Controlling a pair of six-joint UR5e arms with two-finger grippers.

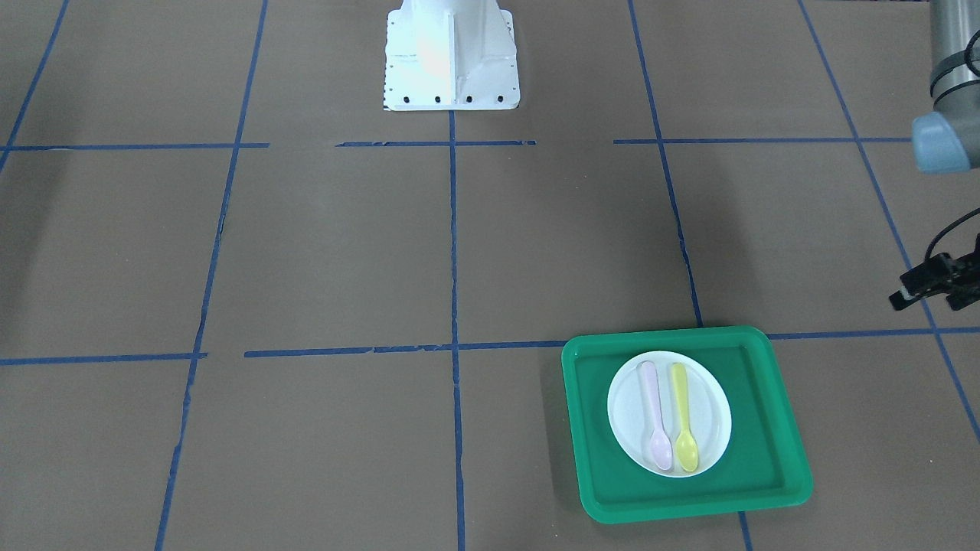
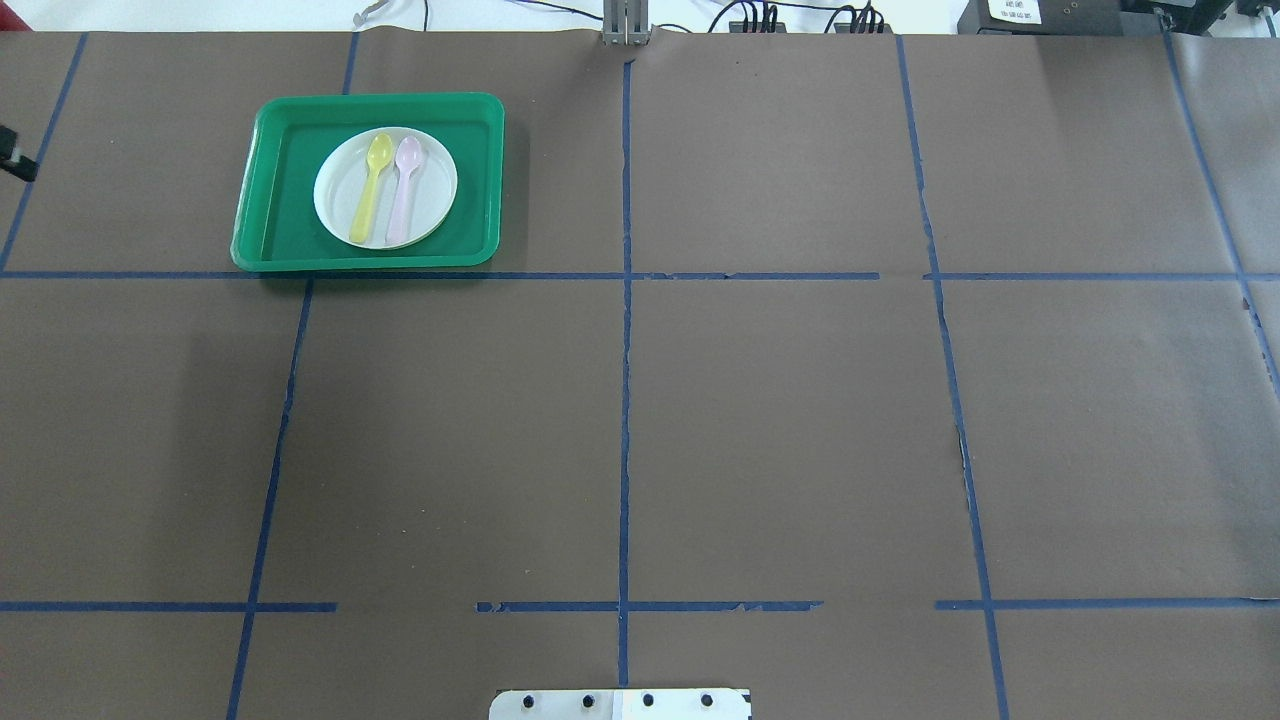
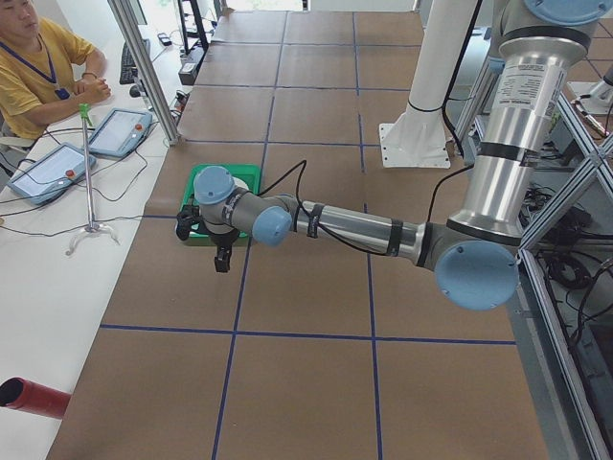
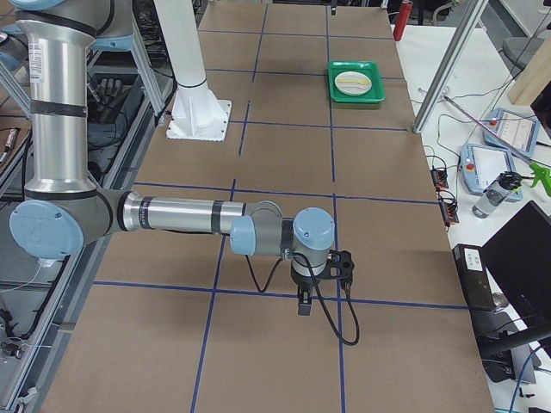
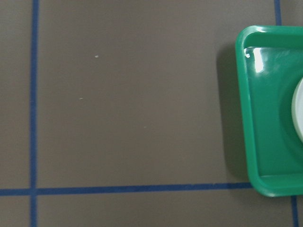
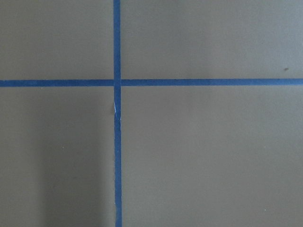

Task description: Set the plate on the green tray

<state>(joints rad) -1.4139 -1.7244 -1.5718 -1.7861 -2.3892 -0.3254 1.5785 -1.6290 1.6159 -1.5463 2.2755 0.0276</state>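
Observation:
The small white plate lies flat inside the green tray, near its middle, with a pink spoon and a yellow spoon side by side on it. The overhead view shows the tray at the far left with the plate in it. My left gripper hovers beside the tray, off its outer side, and looks open and empty. Its wrist view shows the tray's edge and a sliver of plate. My right gripper is far from the tray over bare table; it is empty, but I cannot tell whether it is open.
The robot's white base stands at mid-table on the robot's side. A seated operator with tablets is beyond the table's far edge. Blue tape lines grid the brown tabletop.

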